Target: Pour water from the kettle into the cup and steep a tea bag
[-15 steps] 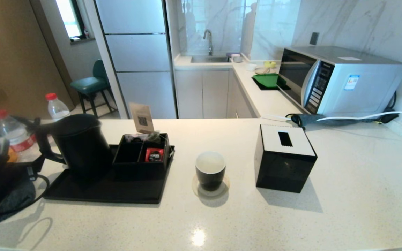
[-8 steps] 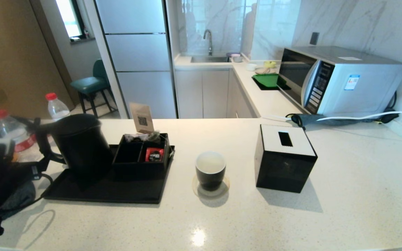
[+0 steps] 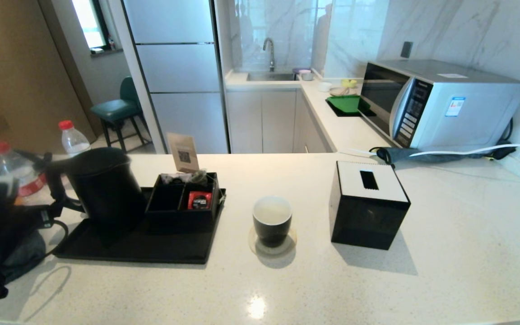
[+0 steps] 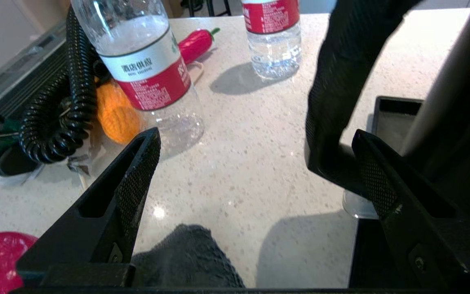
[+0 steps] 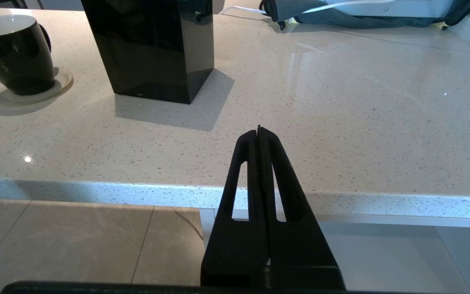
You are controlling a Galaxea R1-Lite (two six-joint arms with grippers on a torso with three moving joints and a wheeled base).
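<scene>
The matte black kettle stands on a black tray at the left, its loop handle turned towards my left arm. My left gripper is open. The handle lies just ahead of its fingertips, close to the one on the kettle's side. The black cup, white inside, sits on a small coaster at mid-counter and also shows in the right wrist view. I cannot make out water or a tea bag. My right gripper is shut and empty, parked at the counter's front edge.
An organizer with a red sachet shares the tray. A black cube box stands right of the cup. Red-capped bottles, a coiled cable and a grey cloth crowd the left. A microwave sits back right.
My left arm has shifted a little beside the kettle handle. The kettle, the cup and my right arm have stayed put.
</scene>
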